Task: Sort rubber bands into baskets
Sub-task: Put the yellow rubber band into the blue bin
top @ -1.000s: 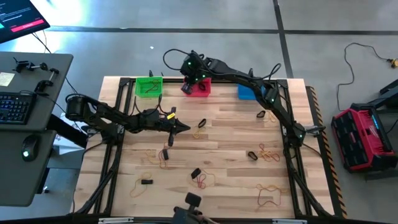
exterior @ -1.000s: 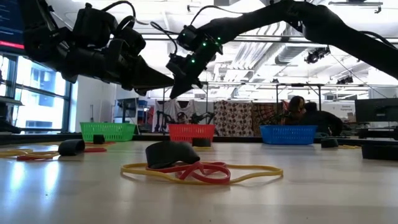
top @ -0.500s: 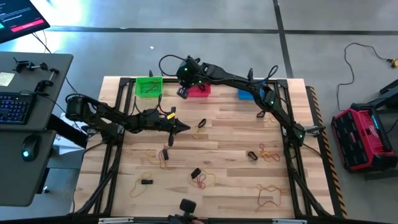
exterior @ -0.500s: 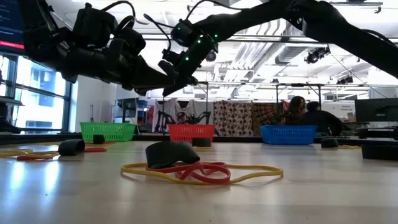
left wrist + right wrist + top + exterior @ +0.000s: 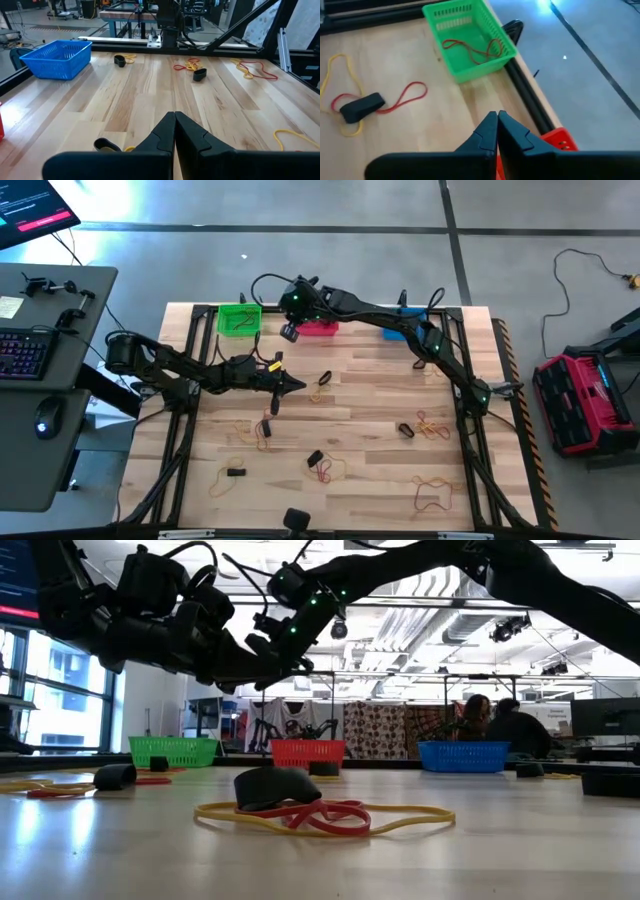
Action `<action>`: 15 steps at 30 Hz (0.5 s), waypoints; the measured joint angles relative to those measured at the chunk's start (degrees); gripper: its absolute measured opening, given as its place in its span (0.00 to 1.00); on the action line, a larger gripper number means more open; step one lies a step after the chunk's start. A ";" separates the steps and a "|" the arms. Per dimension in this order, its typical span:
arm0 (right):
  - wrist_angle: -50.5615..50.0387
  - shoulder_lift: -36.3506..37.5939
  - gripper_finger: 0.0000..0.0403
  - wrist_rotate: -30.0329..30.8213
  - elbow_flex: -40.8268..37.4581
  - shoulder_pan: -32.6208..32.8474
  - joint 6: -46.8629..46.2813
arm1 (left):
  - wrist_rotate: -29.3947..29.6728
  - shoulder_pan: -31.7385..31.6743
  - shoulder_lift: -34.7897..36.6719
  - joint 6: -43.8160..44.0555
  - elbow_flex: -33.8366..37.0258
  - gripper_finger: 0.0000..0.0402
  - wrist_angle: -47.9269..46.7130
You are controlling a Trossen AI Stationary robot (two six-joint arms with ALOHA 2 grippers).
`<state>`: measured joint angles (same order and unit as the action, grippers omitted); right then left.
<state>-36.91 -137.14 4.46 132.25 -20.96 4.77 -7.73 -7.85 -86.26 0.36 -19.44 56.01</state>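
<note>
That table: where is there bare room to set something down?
Free wood on the table: the stretch between the left gripper and the right arm's side, and the strip below the blue basket. Crowded: rubber bands litter the front half; baskets fill the back edge.

Overhead, table-level, two wrist cameras (all share the table (image 5: 360, 440))
</note>
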 joint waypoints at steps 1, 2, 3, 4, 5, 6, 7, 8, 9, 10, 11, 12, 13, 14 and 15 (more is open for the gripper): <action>-0.47 0.00 0.00 -0.27 0.00 0.06 0.02 | 0.00 -0.01 0.00 0.00 0.00 0.00 0.00; -1.28 0.00 0.00 -0.70 0.00 0.09 0.18 | 0.00 -0.01 0.00 -0.02 0.00 0.00 0.00; -2.56 0.00 0.00 -1.30 0.00 0.14 0.25 | 0.00 -0.01 0.00 -0.02 0.00 0.00 0.00; -4.10 0.00 0.00 -1.48 0.00 0.15 0.27 | 0.00 -0.01 0.00 0.00 0.00 0.00 -0.04; -5.62 0.02 0.00 -1.46 0.00 0.11 0.36 | 0.00 -0.01 0.00 0.00 0.00 0.00 -0.12; -7.05 0.00 0.00 -1.46 0.00 0.05 0.55 | 0.00 -0.01 0.00 -0.02 0.00 0.00 -0.19; -8.15 0.00 0.00 -1.46 0.00 0.06 1.02 | 0.00 -0.01 0.00 -0.09 0.00 0.00 -0.20; -9.13 0.02 0.00 -1.46 0.00 0.15 1.62 | 0.00 -0.01 0.00 -0.21 0.00 0.00 -0.20; -10.62 0.26 0.00 -1.40 0.00 0.25 2.34 | 0.00 -0.01 0.00 -0.20 0.00 0.00 -0.20; -12.31 0.41 0.00 -1.44 0.00 0.41 3.11 | -0.02 -0.01 0.00 -0.20 0.00 0.00 -0.22; -13.79 0.58 0.00 -1.46 0.00 0.64 3.70 | -0.02 -0.01 0.01 -0.20 0.00 0.00 -0.29; -15.46 0.93 0.00 -1.46 0.00 0.72 4.12 | -0.01 0.00 0.02 -0.20 0.00 0.00 -0.35; -17.32 1.16 0.00 -1.32 0.00 0.89 4.40 | -0.02 0.00 0.02 -0.19 0.00 0.00 -0.42; -18.50 1.53 0.00 -1.13 -0.01 1.04 4.65 | -0.02 -0.01 0.02 -0.17 0.00 0.00 -0.44; -19.37 1.96 0.00 -0.75 -0.02 1.18 4.79 | -0.02 -0.01 0.02 -0.17 0.00 0.00 -0.46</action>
<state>-56.28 -135.18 3.71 132.22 -19.77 9.56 -7.75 -7.86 -86.24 0.19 -19.44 55.55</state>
